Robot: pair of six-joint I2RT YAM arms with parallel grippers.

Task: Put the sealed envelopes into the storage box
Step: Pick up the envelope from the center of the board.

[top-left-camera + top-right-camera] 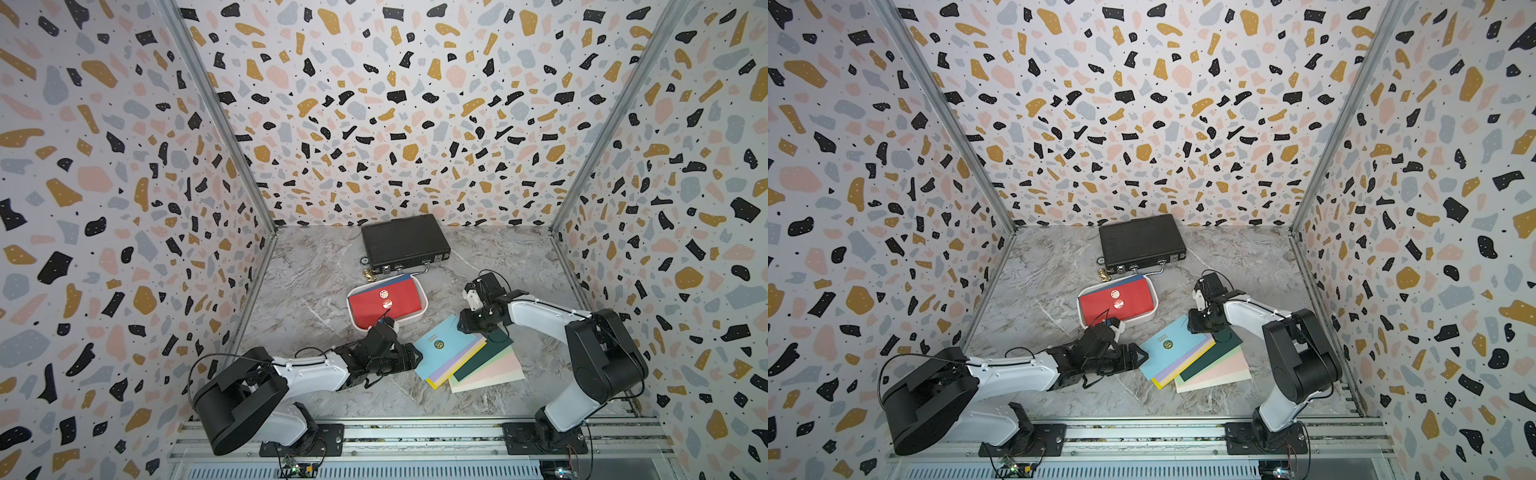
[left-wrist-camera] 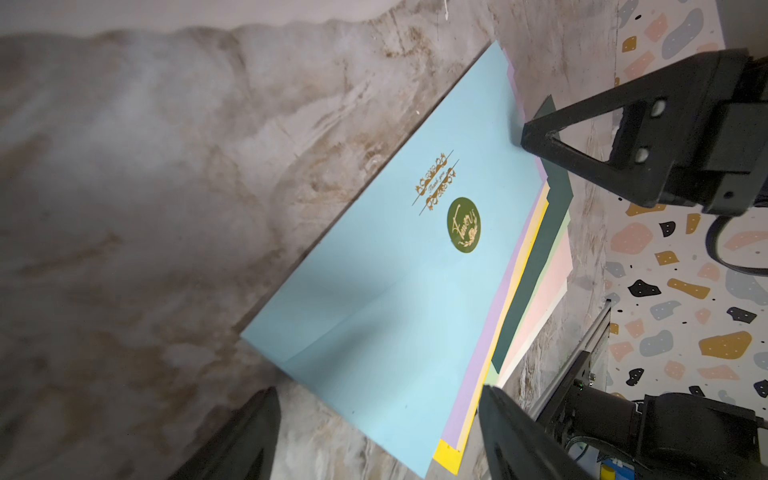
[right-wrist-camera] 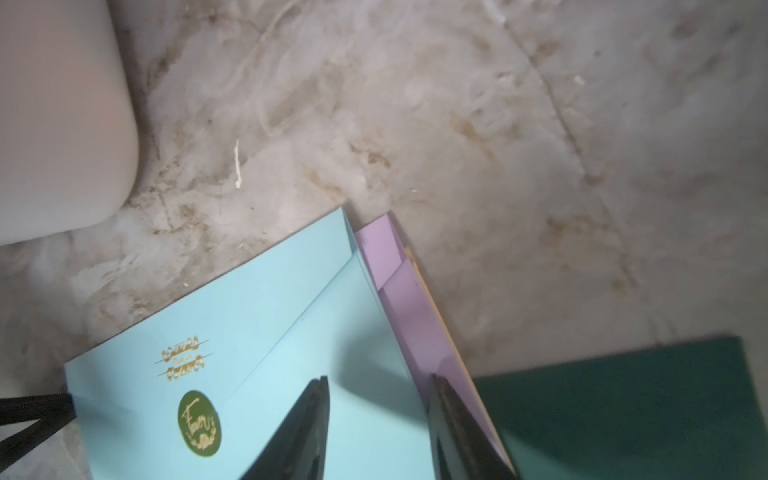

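- The white box (image 1: 410, 319) sits in the middle of the marble table (image 1: 307, 286), just in front of the black briefcase (image 1: 405, 243). The left arm's wrist hides its nearest corner in both top views.
- A red envelope (image 1: 374, 307) lies on top inside the box, with two round seals showing. Blue edges of further envelopes peep out at its far side, and their number cannot be told.
- The other envelopes lie fanned in a stack (image 1: 473, 361) on the table between the arms, near the box but not touching it.
- A light blue envelope (image 2: 395, 311) tops the stack, and its green round seal (image 2: 463, 224) is the only one in sight there.
- Under it only strips show: a lilac envelope (image 3: 399, 282), yellow, a dark green envelope (image 3: 623, 407), pale green, pink and cream.
- The left gripper (image 2: 376, 392) is low at one short end of the light blue envelope, its jaws spread wide with a finger to either side of that end. Both fingers are cut off by the picture's edge, and whether they touch the paper cannot be told.
- The right gripper (image 3: 378, 378) is at the stack's far corner, its jaws partly apart with nothing pinched between them. One fingertip is over the light blue envelope and the other over the lilac edge.
- In the left wrist view the right gripper's tip seems to rest on that corner, though contact is not certain.
- A small gold-coloured object (image 1: 368, 273) by the briefcase is too small to name.
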